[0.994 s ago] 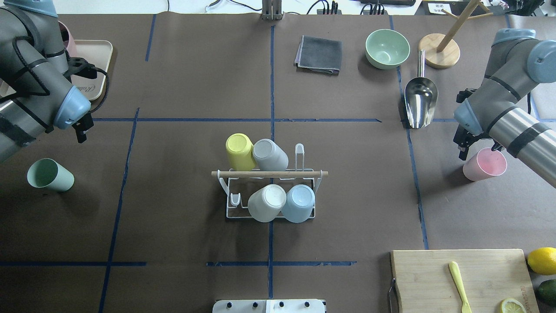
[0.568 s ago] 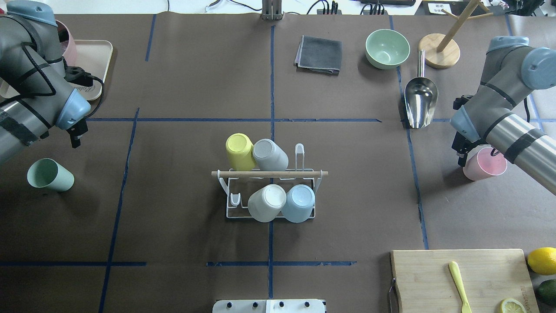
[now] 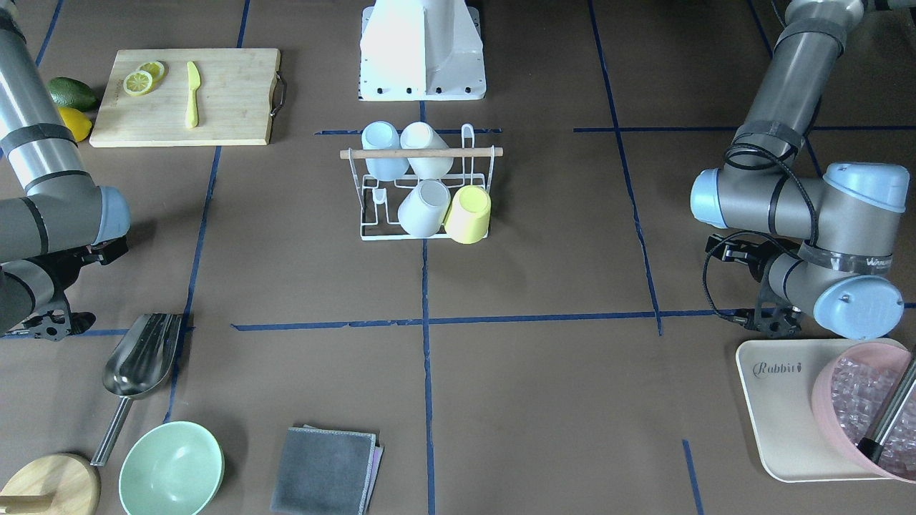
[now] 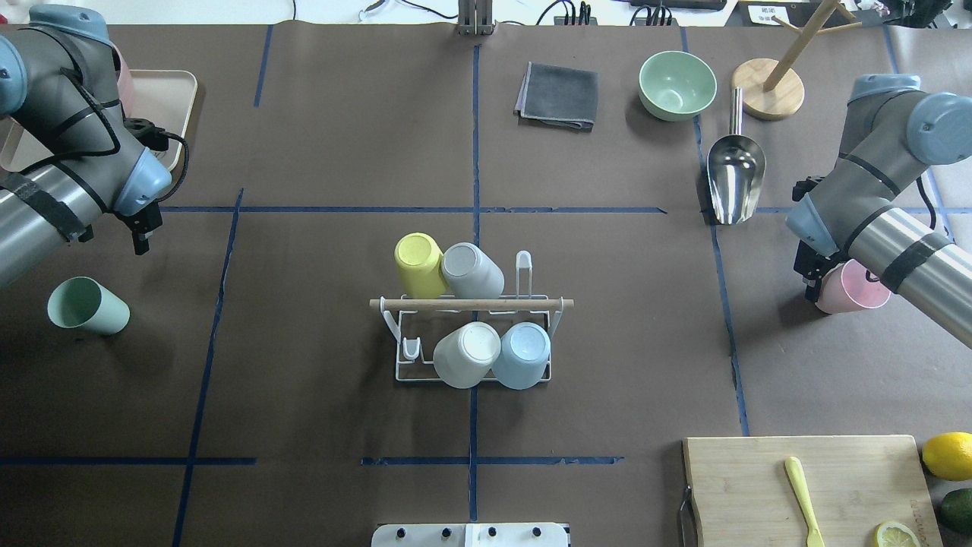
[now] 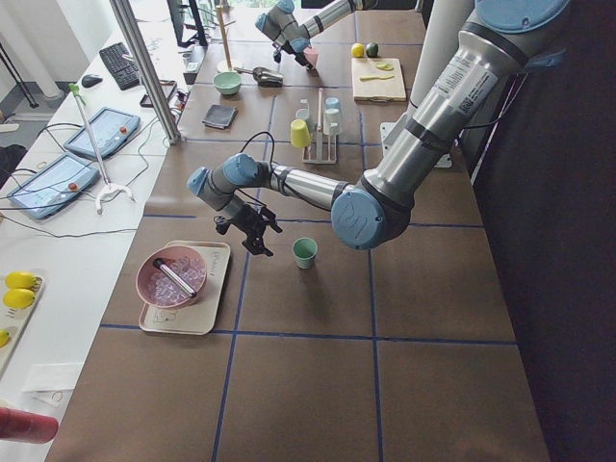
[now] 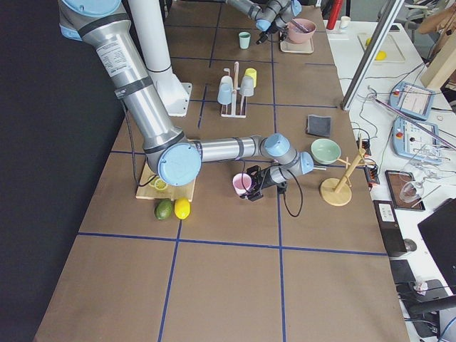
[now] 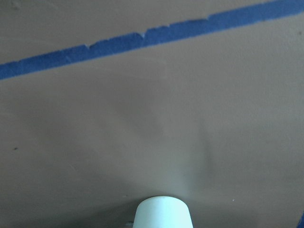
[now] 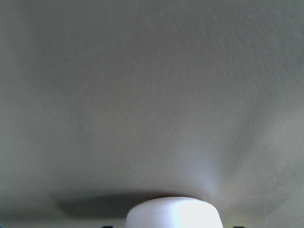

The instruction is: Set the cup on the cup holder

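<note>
**Hanging at the pink cup (image 4: 858, 287), well to the right of the holder (image 4: 471, 304)**

My right gripper (image 4: 811, 285) is at the pink cup, against the side of its rim that faces the holder. Its fingers are spread, not pressed together or pinching the rim. The cup stands mouth up on the table (image 4: 304, 380), well off to my right of the holder.

My left gripper (image 4: 142, 239) hangs over the table well to my left of the holder, a little beyond it. Its fingers are spread too. It is apart from the green cup (image 4: 85, 305), which stands mouth up farther from the holder and level with it.

Four cups sit bottom-up on the holder's prongs: yellow (image 4: 418, 262) and grey (image 4: 471, 270) on the far row, white (image 4: 467, 353) and blue (image 4: 524, 353) on the near row. One prong is free at the far row's right end, and one at the near row's left end.

Beyond the holder lies a cloth (image 4: 558, 95), with a bowl (image 4: 677, 85) and a scoop (image 4: 735, 178) to its right.
</note>
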`<state>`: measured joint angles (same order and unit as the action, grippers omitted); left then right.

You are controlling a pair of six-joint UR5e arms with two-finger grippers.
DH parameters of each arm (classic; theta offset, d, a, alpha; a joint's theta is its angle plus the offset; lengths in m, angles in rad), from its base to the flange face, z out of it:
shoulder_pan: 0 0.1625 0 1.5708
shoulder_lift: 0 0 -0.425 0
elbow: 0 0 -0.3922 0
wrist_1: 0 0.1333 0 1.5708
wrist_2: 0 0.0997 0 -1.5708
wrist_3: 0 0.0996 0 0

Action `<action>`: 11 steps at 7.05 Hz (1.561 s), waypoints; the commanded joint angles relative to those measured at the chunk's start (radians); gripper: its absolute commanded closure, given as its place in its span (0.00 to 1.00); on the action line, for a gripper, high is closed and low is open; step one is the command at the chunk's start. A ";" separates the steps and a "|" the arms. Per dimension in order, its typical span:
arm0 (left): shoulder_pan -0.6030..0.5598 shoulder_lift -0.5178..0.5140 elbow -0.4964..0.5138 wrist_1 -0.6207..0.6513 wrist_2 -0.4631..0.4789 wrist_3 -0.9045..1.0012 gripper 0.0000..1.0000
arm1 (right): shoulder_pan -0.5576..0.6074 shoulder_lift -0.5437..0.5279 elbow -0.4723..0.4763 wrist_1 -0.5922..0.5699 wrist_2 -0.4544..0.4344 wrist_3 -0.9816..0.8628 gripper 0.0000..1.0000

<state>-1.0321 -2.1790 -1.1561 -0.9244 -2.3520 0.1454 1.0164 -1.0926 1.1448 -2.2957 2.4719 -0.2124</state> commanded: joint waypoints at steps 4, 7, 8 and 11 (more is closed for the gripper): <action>0.012 -0.001 0.067 0.128 -0.012 0.013 0.00 | 0.094 0.017 0.076 -0.022 -0.024 -0.001 1.00; 0.041 0.004 0.078 0.193 -0.056 0.013 0.00 | 0.134 0.010 0.263 -0.004 -0.067 -0.007 1.00; 0.053 0.002 0.094 0.193 -0.056 0.013 0.00 | 0.142 0.008 0.268 0.068 -0.010 -0.010 1.00; 0.066 0.008 0.099 0.193 -0.056 0.013 0.00 | 0.139 -0.018 0.355 0.242 0.071 -0.092 1.00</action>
<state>-0.9717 -2.1734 -1.0585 -0.7319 -2.4076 0.1580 1.1499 -1.1013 1.4376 -2.0945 2.5359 -0.2545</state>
